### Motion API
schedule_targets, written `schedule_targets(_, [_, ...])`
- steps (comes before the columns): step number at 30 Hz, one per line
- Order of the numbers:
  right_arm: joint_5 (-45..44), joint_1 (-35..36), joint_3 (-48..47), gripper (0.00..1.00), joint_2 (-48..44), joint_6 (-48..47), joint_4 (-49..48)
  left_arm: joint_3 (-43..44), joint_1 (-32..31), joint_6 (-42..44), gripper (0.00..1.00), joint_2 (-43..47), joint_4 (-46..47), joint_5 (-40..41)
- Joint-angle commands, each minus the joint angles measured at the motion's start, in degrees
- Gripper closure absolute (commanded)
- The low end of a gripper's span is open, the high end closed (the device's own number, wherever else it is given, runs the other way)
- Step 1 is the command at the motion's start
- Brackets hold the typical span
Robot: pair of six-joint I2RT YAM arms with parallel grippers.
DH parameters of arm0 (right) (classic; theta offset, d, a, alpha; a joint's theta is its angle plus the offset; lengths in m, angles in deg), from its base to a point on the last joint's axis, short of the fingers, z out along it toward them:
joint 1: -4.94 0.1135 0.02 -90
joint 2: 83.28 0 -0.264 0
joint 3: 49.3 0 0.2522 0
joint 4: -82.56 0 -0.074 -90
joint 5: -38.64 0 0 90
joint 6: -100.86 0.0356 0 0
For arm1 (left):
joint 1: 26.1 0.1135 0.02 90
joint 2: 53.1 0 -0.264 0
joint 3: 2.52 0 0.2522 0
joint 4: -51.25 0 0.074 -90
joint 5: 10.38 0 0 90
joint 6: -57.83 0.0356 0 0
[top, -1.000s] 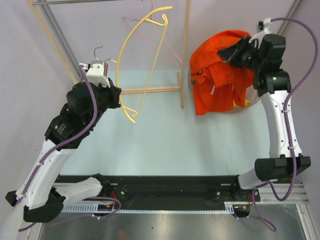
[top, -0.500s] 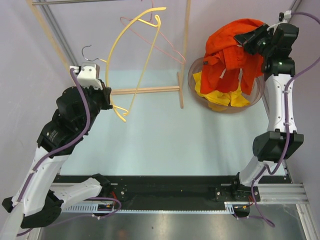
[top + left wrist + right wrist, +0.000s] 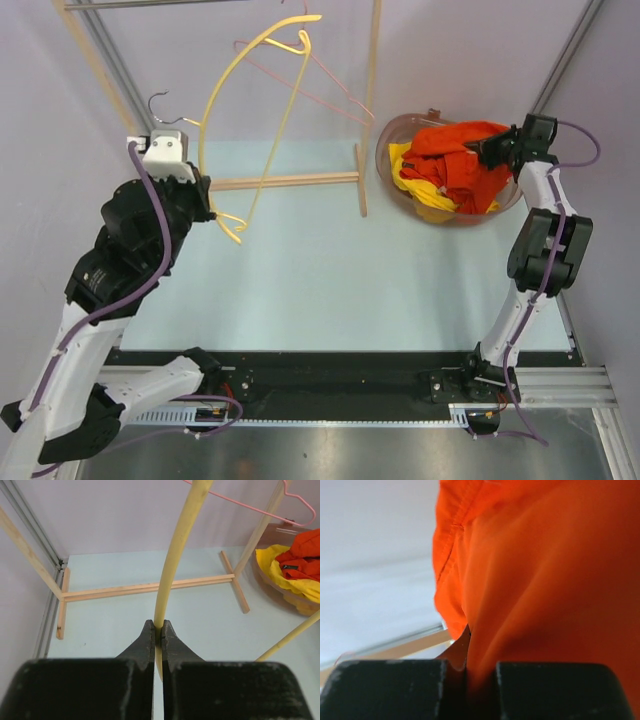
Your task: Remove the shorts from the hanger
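Note:
The orange-red shorts (image 3: 455,150) lie bunched in a round basket (image 3: 385,138) at the back right, on top of the yellow shorts (image 3: 420,188). My right gripper (image 3: 492,150) is shut on the orange cloth at the basket's right side. In the right wrist view that gripper (image 3: 477,652) pinches the orange-red shorts (image 3: 545,580), which fill the middle and right of the frame. My left gripper (image 3: 207,192) is shut on the lower part of a bare yellow hanger (image 3: 270,120). In the left wrist view the yellow hanger (image 3: 175,555) rises from the gripper (image 3: 157,630).
A wooden rack (image 3: 290,181) stands at the back, its upright (image 3: 372,70) near the basket. A thin pink hanger (image 3: 325,85) hangs from it behind the yellow one. A metal frame post (image 3: 110,70) runs along the left wall.
My right gripper has come down and to the right, lowering the orange-red shorts from hanging in the air into the basket. The left arm has drifted left with the yellow hanger.

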Motion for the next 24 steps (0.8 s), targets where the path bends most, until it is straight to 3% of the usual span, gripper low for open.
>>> schedule_targets(1, [-3.7, 0.1, -2.9, 1.00, 3.8, 0.4, 6.0, 0.2, 0.3, 0.2, 1.00, 1.2, 1.9, 1.1])
schedule_targets(4, [-5.2, 0.1, -6.9, 0.97, 6.5, -1.6, 12.2, 0.0, 0.4, -0.2, 1.00, 1.5, 1.2, 1.3])
schedule_targets(7, [-6.9, 0.2, -12.5, 0.76, 9.3, -4.2, 21.1, -0.7, 0.4, -1.0, 1.00, 2.1, 0.6, 1.2])
schedule_targets(8, [-7.0, 0.2, -13.8, 0.61, 9.9, -5.9, 24.0, -0.8, 0.4, -1.2, 1.00, 2.3, 0.4, 1.3])
schedule_targets(10, [-7.7, 0.3, -16.2, 0.48, 9.7, -7.2, 27.3, -0.5, 0.4, -0.9, 1.00, 2.4, 0.2, 2.2])
schedule_targets(11, [-8.4, 0.4, -17.2, 0.36, 9.3, -8.6, 28.7, -0.2, 0.4, -0.4, 1.00, 2.3, -0.1, 2.6])
schedule_targets(16, [-11.9, 0.9, -21.9, 0.09, 7.0, -11.6, 38.3, 1.2, 0.4, 0.2, 1.00, 2.3, -0.4, 3.4])
schedule_targets(17, [-12.5, 1.1, -21.5, 0.00, 6.2, -11.8, 39.4, 1.3, 0.4, 0.0, 1.00, 2.3, -0.7, 3.3])
schedule_targets(24, [-23.5, 3.5, -16.0, 0.00, -2.9, -11.0, 48.9, 2.2, 0.4, -4.1, 1.00, 1.9, -4.1, 3.6])
